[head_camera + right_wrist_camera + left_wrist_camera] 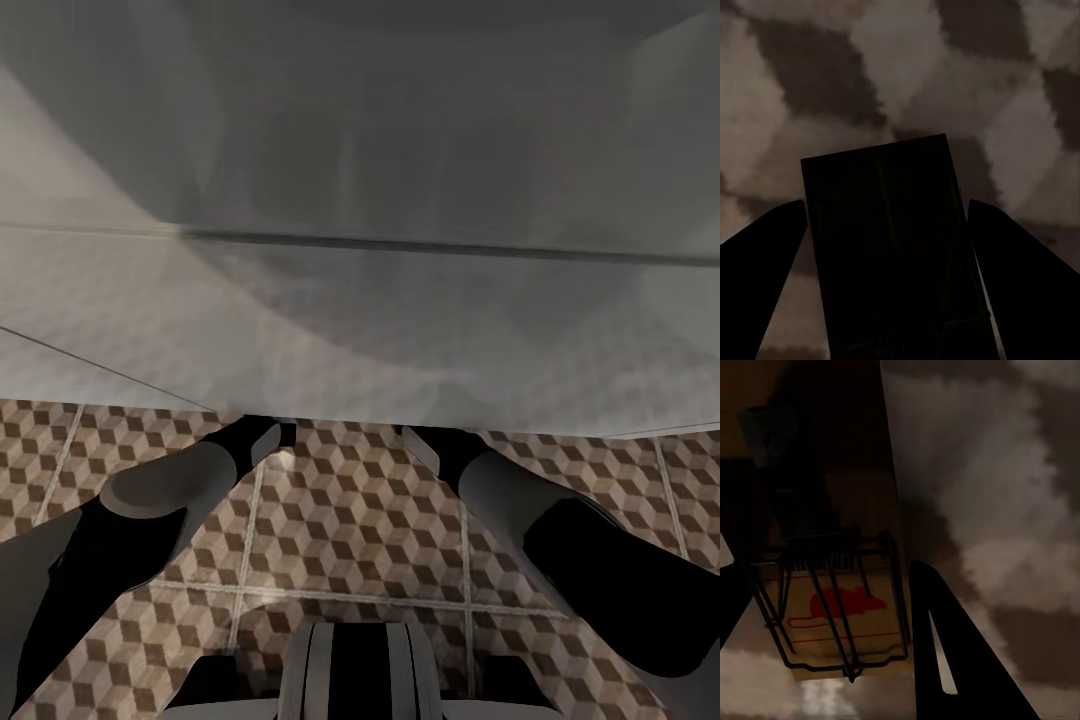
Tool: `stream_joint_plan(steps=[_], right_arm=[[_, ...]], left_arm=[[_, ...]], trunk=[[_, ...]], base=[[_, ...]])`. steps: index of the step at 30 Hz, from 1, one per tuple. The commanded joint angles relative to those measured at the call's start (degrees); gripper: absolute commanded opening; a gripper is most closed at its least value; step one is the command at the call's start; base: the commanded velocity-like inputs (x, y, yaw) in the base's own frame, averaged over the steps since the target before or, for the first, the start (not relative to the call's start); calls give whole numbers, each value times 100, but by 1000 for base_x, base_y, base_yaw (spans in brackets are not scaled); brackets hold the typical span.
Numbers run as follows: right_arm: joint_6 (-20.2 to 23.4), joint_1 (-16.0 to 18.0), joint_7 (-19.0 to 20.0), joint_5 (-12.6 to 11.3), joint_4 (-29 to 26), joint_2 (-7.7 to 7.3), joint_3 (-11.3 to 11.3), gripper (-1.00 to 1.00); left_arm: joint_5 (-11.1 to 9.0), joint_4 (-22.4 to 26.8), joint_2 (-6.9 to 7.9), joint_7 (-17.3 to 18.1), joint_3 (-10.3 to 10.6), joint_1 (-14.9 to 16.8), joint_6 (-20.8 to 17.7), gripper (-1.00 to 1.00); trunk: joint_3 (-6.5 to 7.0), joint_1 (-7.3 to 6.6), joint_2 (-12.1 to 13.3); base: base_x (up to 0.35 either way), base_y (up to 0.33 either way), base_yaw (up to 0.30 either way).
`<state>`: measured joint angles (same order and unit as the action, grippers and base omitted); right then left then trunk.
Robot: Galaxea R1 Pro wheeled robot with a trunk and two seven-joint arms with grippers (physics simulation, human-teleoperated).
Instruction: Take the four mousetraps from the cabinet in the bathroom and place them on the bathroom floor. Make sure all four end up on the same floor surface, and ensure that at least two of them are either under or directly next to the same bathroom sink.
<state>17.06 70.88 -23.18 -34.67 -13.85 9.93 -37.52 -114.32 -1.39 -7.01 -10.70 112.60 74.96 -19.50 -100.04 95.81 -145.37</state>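
Both arms are seen reaching beneath a large white slab, taken to be the bathroom sink (pixel 360 300), whose underside overhangs the cube-patterned bathroom floor (pixel 360 520). In the left wrist view, a mousetrap (pixel 840 615) with a pale wooden base, black wire spring and a red mouse print is seen just ahead of the left gripper (pixel 832 660), between its dark fingers; whether the jaws are clamped on it cannot be told. In the right wrist view, a second mousetrap (pixel 889 247), seen as a dark rectangular slab, is held between the fingers of the right gripper (pixel 889 300), the jaws closed against its long sides, its long axis running straight out from the jaws toward the floor tiles close ahead. Both traps are judged to be already beneath the sink, so a release from either arm would suit the task. The sink's underside leaves little room above the arms; the floor ahead of the traps appears open.
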Motion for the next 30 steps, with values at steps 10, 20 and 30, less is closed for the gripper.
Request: stream_joint_plan(steps=[10,20,30], right_arm=[[10,136,-37,8,-51,0,-72,-100],[8,129,-37,13,-65,0,-72,-100],[0,128,-37,13,-65,0,-72,-100]], left_arm=[[-56,7,-11,-2,-2,1,-19,-100],[-57,0,-4,-2,-2,1,-3,100],[-56,0,-8,-2,-2,1,33,100]], trunk=[[-2,-1,-1],[-2,-1,-1],[-2,-1,-1]], base=[[0,0,0],[0,0,0],[0,0,0]])
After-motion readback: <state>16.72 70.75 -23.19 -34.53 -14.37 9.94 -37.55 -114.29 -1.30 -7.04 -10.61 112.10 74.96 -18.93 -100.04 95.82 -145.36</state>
